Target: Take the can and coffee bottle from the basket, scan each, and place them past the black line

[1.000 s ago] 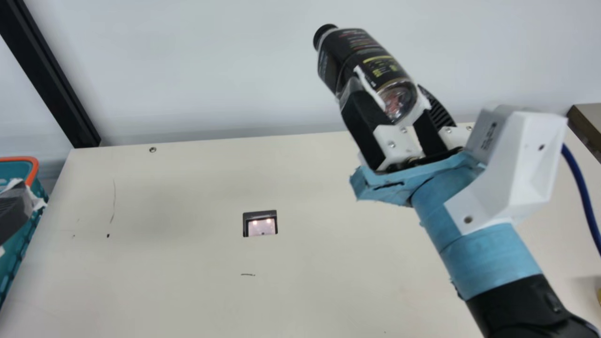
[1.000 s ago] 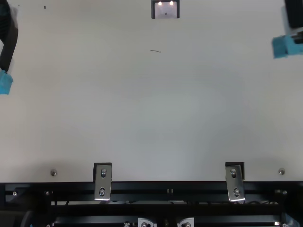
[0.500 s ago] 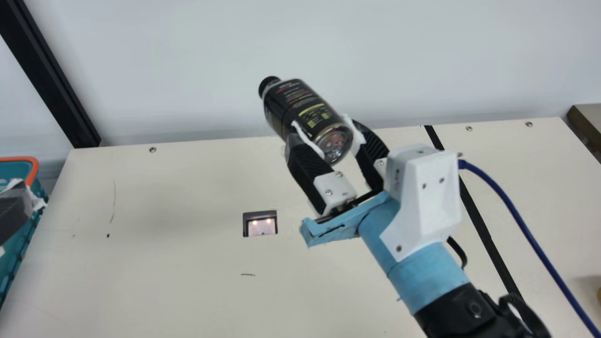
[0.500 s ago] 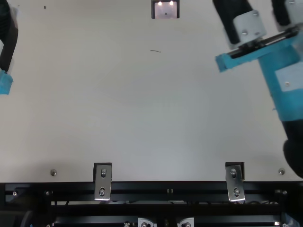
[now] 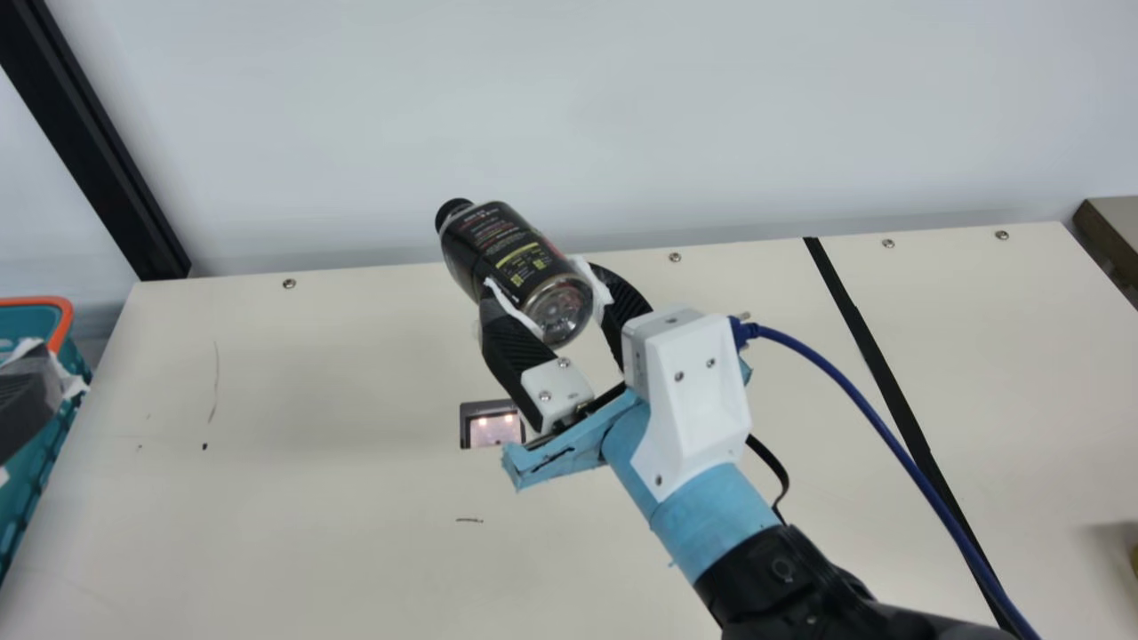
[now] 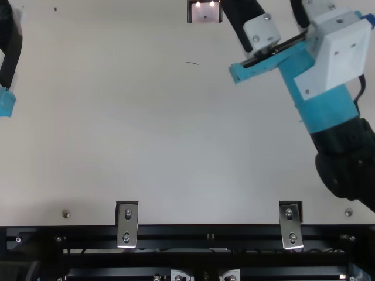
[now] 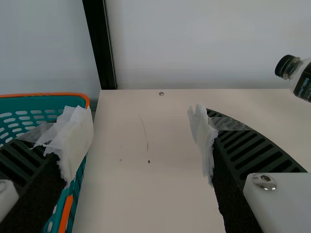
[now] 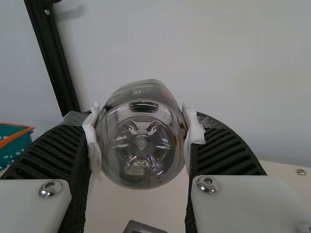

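Main view, scanner: the small window (image 5: pixel 494 432) set in the cream surface (image 5: pixel 338 551), two lights glowing in it.
Main view, bottle: the dark coffee bottle (image 5: pixel 511 253) is held up off the surface, tilted, beyond the scanner; its black cap (image 5: pixel 452 212) points up and to the left, its clear base toward the right gripper (image 5: pixel 544 286).
Main view, right gripper: its fingers hold the bottle from both sides near the base, and one side of the gripper overlaps the scanner's right edge.
Main view, left gripper: part of it (image 5: pixel 28 396) shows well to the scanner's left, by the teal basket (image 5: pixel 64 320) with the orange rim.
Main view, black line: it runs across the surface (image 5: pixel 867 338), well to the scanner's right.
Top view, right gripper: its base is just to the scanner's right and nearer the robot; the fingertips are cut off.
Left wrist view, fingers: spread wide with nothing between them, white padding (image 7: pixel 201 141) at the tips.
Right wrist view, bottle: its round base sits snug between the padded fingers, near the scanner's corner.
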Motion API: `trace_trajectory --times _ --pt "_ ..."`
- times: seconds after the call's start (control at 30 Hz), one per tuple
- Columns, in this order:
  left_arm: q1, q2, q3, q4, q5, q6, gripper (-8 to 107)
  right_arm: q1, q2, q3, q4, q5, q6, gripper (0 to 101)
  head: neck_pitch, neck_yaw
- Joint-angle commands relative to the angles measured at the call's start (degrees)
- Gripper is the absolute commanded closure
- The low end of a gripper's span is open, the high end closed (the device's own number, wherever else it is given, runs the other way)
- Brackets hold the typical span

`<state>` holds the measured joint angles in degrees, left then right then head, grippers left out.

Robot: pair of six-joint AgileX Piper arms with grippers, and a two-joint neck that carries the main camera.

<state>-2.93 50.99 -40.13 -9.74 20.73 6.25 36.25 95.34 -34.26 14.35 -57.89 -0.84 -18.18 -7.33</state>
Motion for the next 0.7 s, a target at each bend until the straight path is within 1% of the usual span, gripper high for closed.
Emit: trace_trajectory --times 0.0,0.27,0.67 --pt "0.0 0.0 0.0 0.0 0.0 0.0 9 0.2 1.2 -0.5 -0.2 -0.4 -0.2 101 0.0 -0.5" --pt "0.0 0.0 0.0 0.0 0.0 0.0 9 1.1 5.0 -2.8 -0.6 -1.5 -0.5 101 0.0 -0.5" --pt "0.0 0.0 0.0 0.0 0.0 0.0 9 2.1 9.5 -5.7 0.2 -2.5 -0.6 101 0.0 -0.5"
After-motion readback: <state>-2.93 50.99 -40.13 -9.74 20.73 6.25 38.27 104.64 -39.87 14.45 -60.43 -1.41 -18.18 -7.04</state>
